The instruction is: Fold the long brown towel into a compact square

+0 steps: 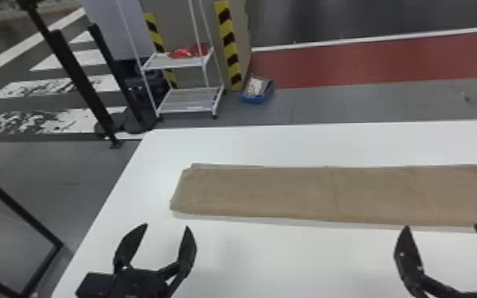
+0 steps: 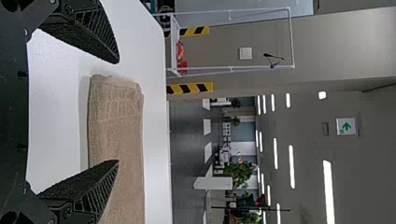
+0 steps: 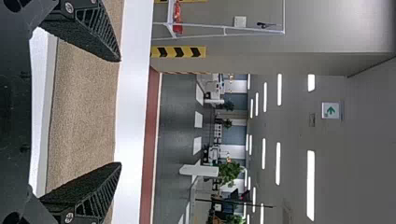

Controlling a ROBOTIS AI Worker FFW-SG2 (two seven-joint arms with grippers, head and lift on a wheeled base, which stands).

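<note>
Left gripper and right gripper sat closest, fingers wide on both, nothing held. Long brown towel lay stretched out on the white table, its layered end just beyond the left gripper. Main risk: left fingers catching just the top layer, because the edges there looked stacked and slightly uneven; the fold would come up skewed. Going in too low could bunch the towel instead (looked thin, little to bite on). Head view gave the long run, plus a lower layer peeking out at the far edge. Left wrist view added ribbed creases near the end that head view lost; right wrist view had a plain stretch between its fingers.
</note>
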